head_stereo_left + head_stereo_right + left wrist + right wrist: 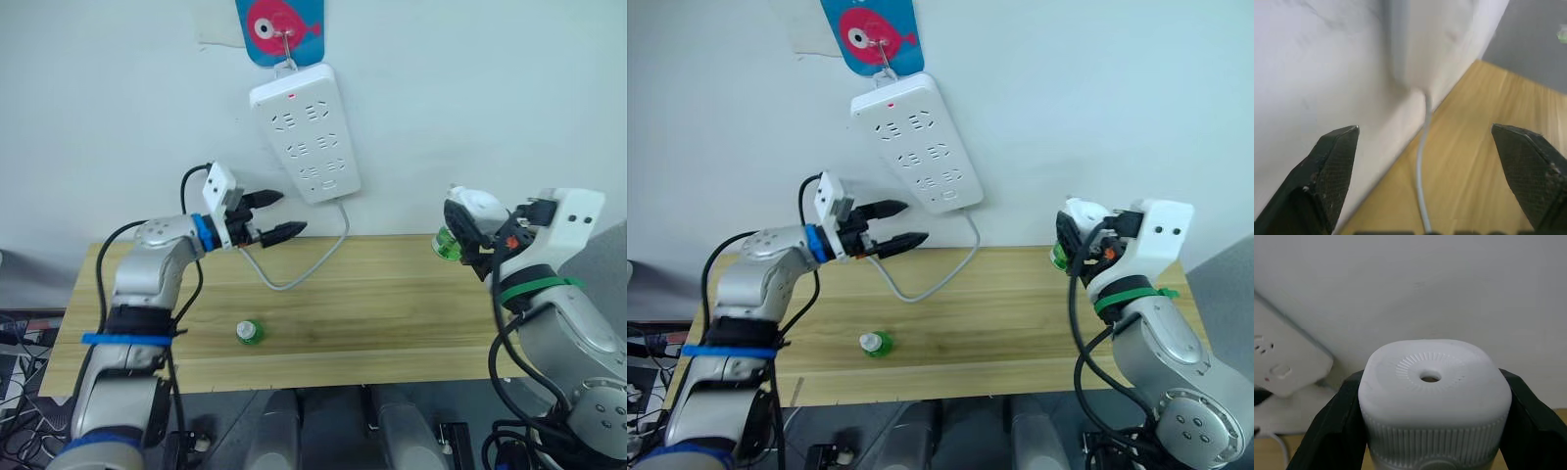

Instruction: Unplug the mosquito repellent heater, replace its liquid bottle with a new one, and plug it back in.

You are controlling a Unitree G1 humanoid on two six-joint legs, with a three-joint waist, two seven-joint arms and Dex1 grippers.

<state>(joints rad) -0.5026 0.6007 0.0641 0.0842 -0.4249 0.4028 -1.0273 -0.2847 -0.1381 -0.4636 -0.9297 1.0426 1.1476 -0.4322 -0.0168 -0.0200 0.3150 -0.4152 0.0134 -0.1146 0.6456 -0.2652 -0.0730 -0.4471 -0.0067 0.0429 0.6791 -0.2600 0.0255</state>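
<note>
The white mosquito repellent heater (1432, 391) with a round vent hole in its top is clamped in my right gripper (468, 233), held above the right end of the wooden table (392, 304). A green liquid bottle (448, 246) hangs under the heater. Another small green bottle (249, 333) with a white cap lies on the table at front left. My left gripper (277, 215) is open and empty, raised just below and left of the white power strip (305, 131) on the wall. The strip's cable (313, 259) loops down onto the table.
The power strip hangs tilted from a hook on a blue sticker with a pink fish (280, 26). Its sockets hold no plugs. The white wall stands right behind the table's far edge.
</note>
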